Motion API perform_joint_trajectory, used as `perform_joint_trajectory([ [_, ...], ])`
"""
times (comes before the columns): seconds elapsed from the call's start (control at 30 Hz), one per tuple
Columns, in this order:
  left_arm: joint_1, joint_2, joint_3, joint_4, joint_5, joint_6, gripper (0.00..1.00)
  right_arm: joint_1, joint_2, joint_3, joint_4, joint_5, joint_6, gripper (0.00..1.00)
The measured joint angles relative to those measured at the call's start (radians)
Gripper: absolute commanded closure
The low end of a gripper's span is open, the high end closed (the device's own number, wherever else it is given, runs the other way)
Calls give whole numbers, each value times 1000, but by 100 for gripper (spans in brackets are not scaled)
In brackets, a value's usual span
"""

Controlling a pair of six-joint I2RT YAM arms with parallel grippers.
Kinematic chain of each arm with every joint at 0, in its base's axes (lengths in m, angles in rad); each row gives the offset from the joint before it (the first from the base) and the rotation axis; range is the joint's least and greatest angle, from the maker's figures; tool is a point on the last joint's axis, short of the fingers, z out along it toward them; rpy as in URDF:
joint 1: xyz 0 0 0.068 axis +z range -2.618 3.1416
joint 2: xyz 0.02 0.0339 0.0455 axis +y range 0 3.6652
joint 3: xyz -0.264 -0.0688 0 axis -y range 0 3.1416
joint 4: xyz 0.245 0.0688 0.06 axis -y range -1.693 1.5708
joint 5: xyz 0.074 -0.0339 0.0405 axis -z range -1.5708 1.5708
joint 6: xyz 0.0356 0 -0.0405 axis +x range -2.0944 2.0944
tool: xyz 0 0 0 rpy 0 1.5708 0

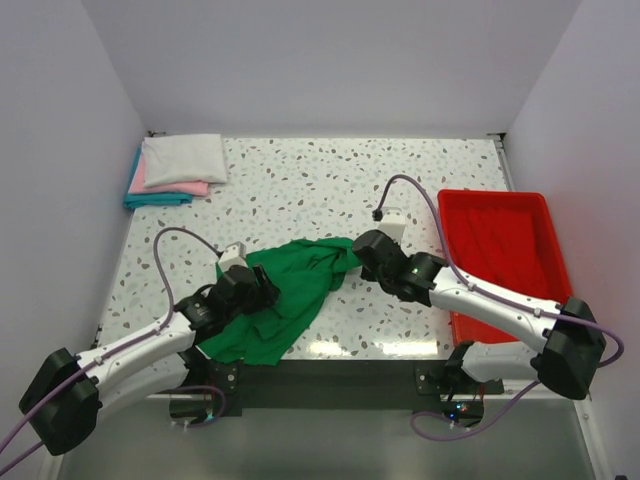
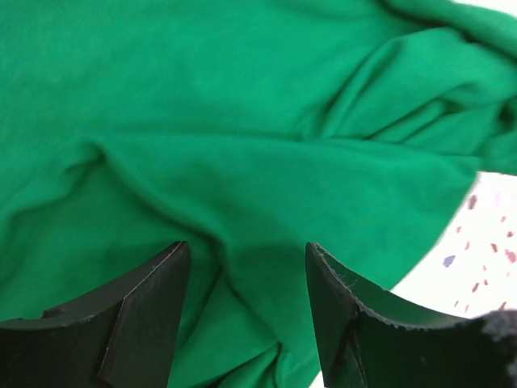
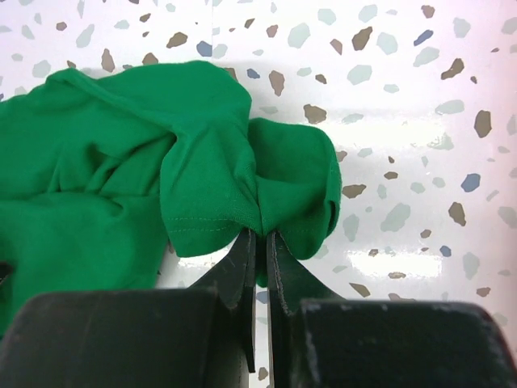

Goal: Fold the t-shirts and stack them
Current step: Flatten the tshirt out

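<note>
A crumpled bright green t-shirt lies near the table's front edge between the two arms. My left gripper hovers open over its left part, jaws apart with green cloth under them and nothing pinched. My right gripper is shut on a bunched hemmed edge of the green t-shirt at the shirt's right end. A folded stack sits at the back left: a white t-shirt over a pink one and a teal one.
A rigid red plastic tray stands at the right, beside the right arm. The speckled tabletop stretches between the stack and the tray. White walls enclose the table on three sides.
</note>
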Motion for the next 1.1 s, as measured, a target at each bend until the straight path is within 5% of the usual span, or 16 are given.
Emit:
perform_joint_trajectory([
  [0.37, -10, 73, -14, 40, -29, -60, 47, -4, -2, 23, -61, 13, -25, 100],
  [0.7, 23, 166, 58, 57, -83, -22, 99, -19, -20, 42, -84, 13, -46, 100],
  [1.1, 213, 24, 501, -129, -159, 190, 100, -256, -137, 323, -194, -9, -179, 100],
])
